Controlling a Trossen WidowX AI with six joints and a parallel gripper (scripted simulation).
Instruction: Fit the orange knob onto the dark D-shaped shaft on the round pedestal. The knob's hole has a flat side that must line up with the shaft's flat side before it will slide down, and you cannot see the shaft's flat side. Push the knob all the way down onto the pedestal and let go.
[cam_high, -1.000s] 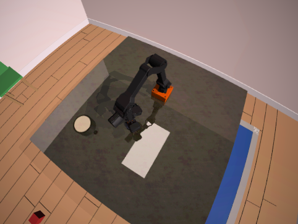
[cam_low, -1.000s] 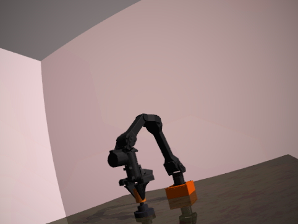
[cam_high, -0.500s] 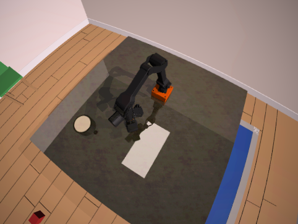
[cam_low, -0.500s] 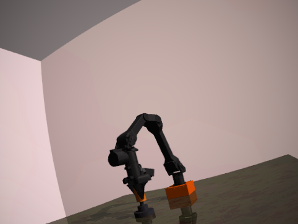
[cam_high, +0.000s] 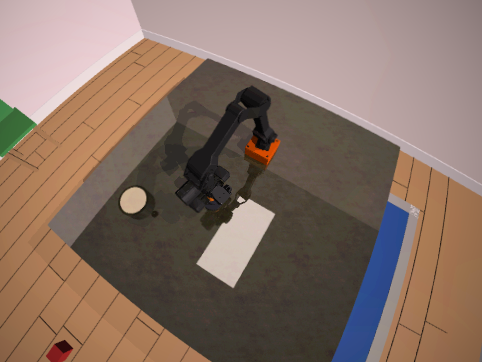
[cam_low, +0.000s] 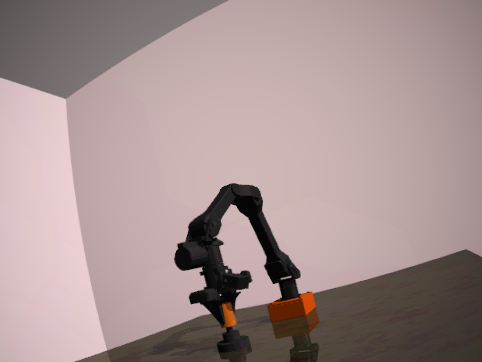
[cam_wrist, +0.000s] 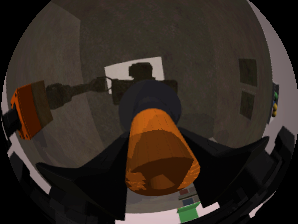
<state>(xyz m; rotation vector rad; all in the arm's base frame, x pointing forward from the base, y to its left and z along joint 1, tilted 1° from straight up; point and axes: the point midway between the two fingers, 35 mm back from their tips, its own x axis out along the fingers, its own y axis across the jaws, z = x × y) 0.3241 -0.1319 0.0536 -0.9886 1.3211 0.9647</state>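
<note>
My gripper (cam_low: 228, 314) (cam_high: 212, 201) (cam_wrist: 153, 134) points straight down and is shut on the orange knob (cam_low: 229, 318) (cam_wrist: 157, 152). The knob hangs upright directly over the dark round pedestal (cam_low: 233, 343) (cam_wrist: 148, 99), with a small gap between its bottom and the pedestal's top. The dark shaft (cam_low: 231, 330) shows as a short stub in that gap. In the wrist view the knob covers the shaft, and I cannot tell how the flat sides line up. In the top view the gripper hides the pedestal and only a speck of the orange knob (cam_high: 211, 199) shows.
A white rectangle (cam_high: 236, 243) (cam_wrist: 133, 71) lies on the dark mat (cam_high: 310, 210) just beside the pedestal. A beige round disc (cam_high: 133, 200) lies to the left. The arm's orange base (cam_high: 262, 149) (cam_low: 292, 310) stands behind. A small red cube (cam_high: 59, 350) sits on the wooden floor.
</note>
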